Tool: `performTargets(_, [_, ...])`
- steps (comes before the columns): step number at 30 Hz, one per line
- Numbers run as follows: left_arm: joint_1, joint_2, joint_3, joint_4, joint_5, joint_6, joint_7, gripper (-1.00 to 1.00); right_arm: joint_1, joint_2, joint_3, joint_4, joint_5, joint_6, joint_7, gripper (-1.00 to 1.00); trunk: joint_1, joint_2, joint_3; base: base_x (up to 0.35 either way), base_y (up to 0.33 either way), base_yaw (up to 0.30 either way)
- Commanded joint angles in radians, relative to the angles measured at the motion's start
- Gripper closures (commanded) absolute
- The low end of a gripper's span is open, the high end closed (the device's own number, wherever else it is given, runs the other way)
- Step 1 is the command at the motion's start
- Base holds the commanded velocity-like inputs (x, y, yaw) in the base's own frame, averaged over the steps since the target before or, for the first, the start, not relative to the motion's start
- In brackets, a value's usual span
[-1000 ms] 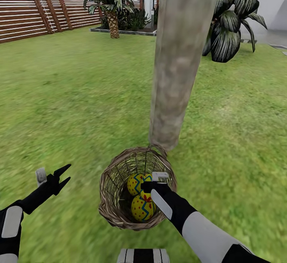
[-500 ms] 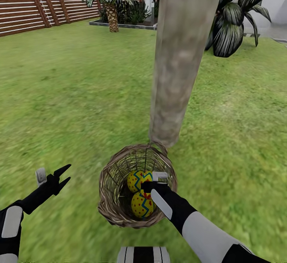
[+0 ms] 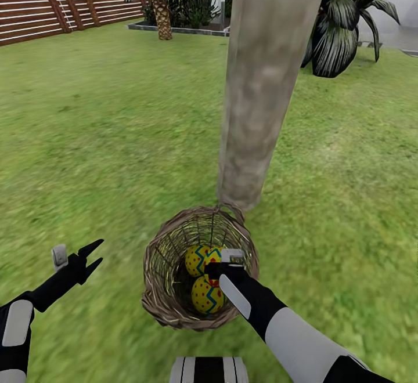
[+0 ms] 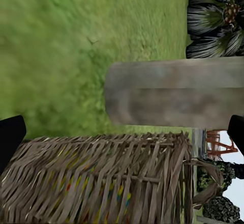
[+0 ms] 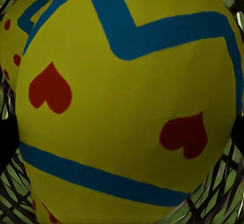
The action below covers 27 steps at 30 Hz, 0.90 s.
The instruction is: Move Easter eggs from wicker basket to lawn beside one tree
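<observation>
Change: the head camera has tipped down a little since a second ago; grippers and wicker basket (image 3: 200,267) are placed as before.
Lawn (image 3: 104,139): green, patchy, with the basket just in front of the tree (image 3: 261,81) trunk's foot.
Fence (image 3: 35,6): brown slats, far behind the tree.
Right gripper (image 3: 223,264): inside the basket among the Easter eggs (image 3: 204,295); the right wrist view shows one egg (image 5: 127,96) between its fingers, contact unclear.
Left gripper (image 3: 93,257): spread apart, holding nothing, left of the basket.

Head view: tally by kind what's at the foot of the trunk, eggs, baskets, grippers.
Eggs: 3 in view, far one, near one, one at the right gripper
Basket: 1
Grippers: 2, left gripper, right gripper
Total: 6
</observation>
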Motion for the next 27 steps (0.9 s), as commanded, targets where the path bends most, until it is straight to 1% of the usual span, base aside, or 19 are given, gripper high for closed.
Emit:
performTargets(1, [-0.001, 0.0, 0.002, 0.0, -0.001, 0.005, -0.004, -1.0, 0.0, 0.0, 0.003, 0.015, -0.01, 0.003, -0.008, -1.0, 0.0, 0.0, -0.001, 0.0, 0.0, 0.0])
performTargets(10, [-0.001, 0.0, 0.002, 0.0, -0.001, 0.005, -0.004, -1.0, 0.0, 0.0, 0.003, 0.015, -0.01, 0.004, -0.007, -1.0, 0.0, 0.0, -0.001, 0.0, 0.0, 0.0])
performTargets(11, [-0.001, 0.0, 0.002, 0.0, -0.001, 0.005, -0.004, -1.0, 0.0, 0.0, 0.003, 0.016, -0.01, 0.004, -0.007, 1.0, 0.0, 0.0, -0.001, 0.0, 0.0, 0.0])
performTargets(27, [-0.001, 0.0, 0.002, 0.0, -0.001, 0.005, -0.004, -1.0, 0.0, 0.0, 0.002, 0.015, -0.01, 0.004, -0.004, 1.0, 0.0, 0.0, -0.001, 0.0, 0.0, 0.0])
